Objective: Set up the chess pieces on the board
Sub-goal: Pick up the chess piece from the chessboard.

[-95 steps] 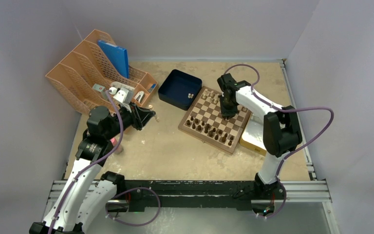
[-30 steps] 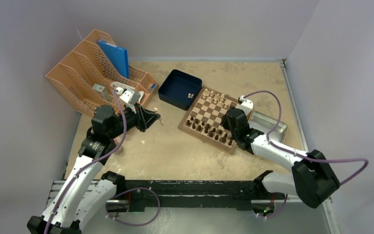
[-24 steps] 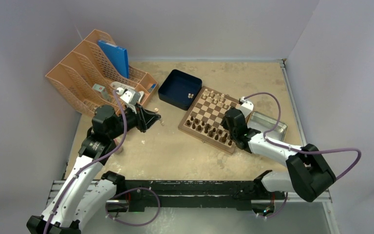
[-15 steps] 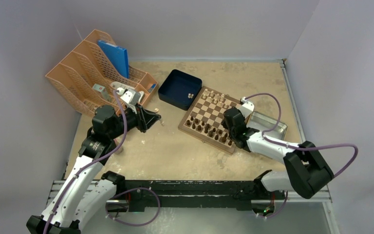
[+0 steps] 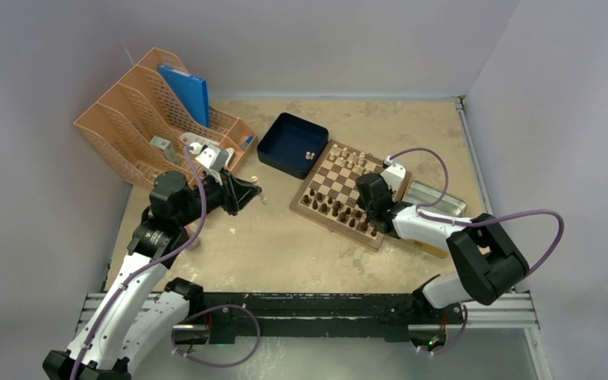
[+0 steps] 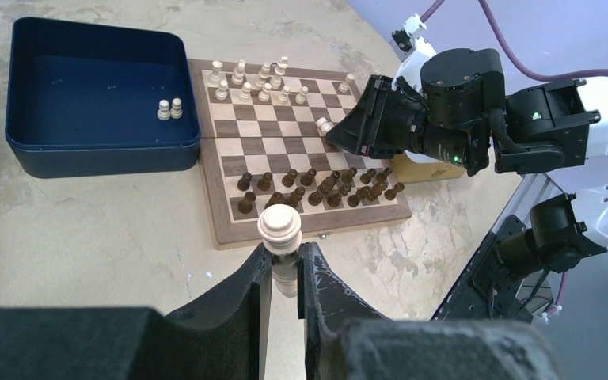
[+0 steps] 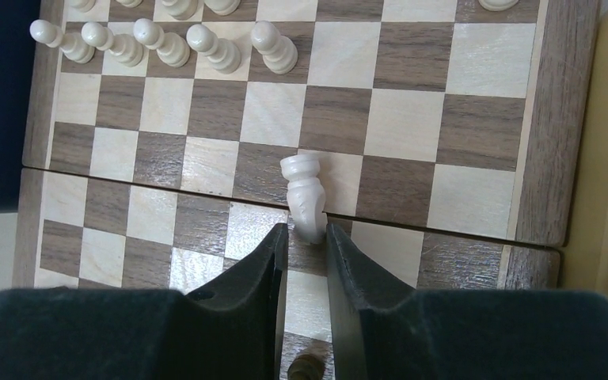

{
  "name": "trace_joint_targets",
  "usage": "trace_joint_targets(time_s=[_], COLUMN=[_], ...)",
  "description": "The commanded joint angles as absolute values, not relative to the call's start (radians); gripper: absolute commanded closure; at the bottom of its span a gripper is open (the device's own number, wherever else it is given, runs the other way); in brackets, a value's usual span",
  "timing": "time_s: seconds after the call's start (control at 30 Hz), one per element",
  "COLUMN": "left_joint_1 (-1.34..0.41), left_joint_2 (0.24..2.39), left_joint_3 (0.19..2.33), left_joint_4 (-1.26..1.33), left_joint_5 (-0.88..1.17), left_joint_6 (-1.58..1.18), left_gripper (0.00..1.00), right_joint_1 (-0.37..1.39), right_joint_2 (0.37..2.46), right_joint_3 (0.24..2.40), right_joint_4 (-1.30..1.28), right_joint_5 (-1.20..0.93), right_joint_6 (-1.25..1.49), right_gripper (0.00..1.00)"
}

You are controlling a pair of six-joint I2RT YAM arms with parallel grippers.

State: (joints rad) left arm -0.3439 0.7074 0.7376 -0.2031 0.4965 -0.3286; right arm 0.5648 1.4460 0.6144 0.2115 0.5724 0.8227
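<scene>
left hand [image 6: 285, 260] pinches a cream piece [image 6: 279, 228] at the lower centre of its view; right hand [image 7: 306, 237] is closing on a pale piece [image 7: 304, 194] (tilted) mid-frame over the board [image 7: 443, 198].

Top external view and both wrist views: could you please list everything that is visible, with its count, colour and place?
board: one, brown and cream checkered, middle right of the table.
blue tray: one, dark blue, beside the board's far left.
cream chess pieces: roughly ten, pale cream, on the board's far rows; two more in the blue tray.
dark brown pieces: many, dark brown, on the board's near rows.
metal tray: one, shiny, right of the board, partly behind the right arm.
file organiser: one, peach, far left; holds a blue folder.
left end effector: black, left of the board, shut on a round-headed cream piece.
right end effector: black, over the board, closing on the other cream piece.
</scene>
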Motion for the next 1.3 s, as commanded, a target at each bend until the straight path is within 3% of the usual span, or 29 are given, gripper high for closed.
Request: trace_joint_targets(time_s=[0.0, 0.23, 0.57, 0.73, 0.87, 1.03, 1.27], left_joint_1=[-0.353, -0.353, -0.354, -0.356, -0.356, -0.356, -0.356], left_joint_2=[0.698, 0.697, 0.696, 0.697, 0.696, 0.694, 0.705], left_joint_3=[0.741, 0.742, 0.744, 0.744, 0.746, 0.744, 0.749], left_joint_4=[-0.166, -0.166, -0.174, -0.178, -0.181, -0.183, -0.163], left_joint_5=[0.492, 0.488, 0.485, 0.483, 0.482, 0.479, 0.470], left_joint_6=[-0.311, -0.310, -0.308, -0.306, -0.305, -0.305, -0.321], left_gripper=[1.00, 1.00, 1.00, 1.00, 1.00, 1.00, 1.00], right_joint_1=[0.569, 0.568, 0.569, 0.538, 0.401, 0.304, 0.298], right_joint_2=[1.444, 1.499, 1.493, 1.399, 1.326, 1.358, 1.349], right_joint_3=[0.656, 0.692, 0.716, 0.811, 0.848, 0.948, 1.111], right_joint_4=[0.203, 0.183, 0.153, 0.005, -0.076, -0.271, -0.404], right_joint_5=[0.600, 0.620, 0.640, 0.427, 0.212, 0.096, -0.104], right_joint_6=[0.829, 0.822, 0.809, 0.784, 0.749, 0.615, 0.462], right_gripper=[0.74, 0.78, 0.95, 0.98, 1.00, 1.00, 1.00])
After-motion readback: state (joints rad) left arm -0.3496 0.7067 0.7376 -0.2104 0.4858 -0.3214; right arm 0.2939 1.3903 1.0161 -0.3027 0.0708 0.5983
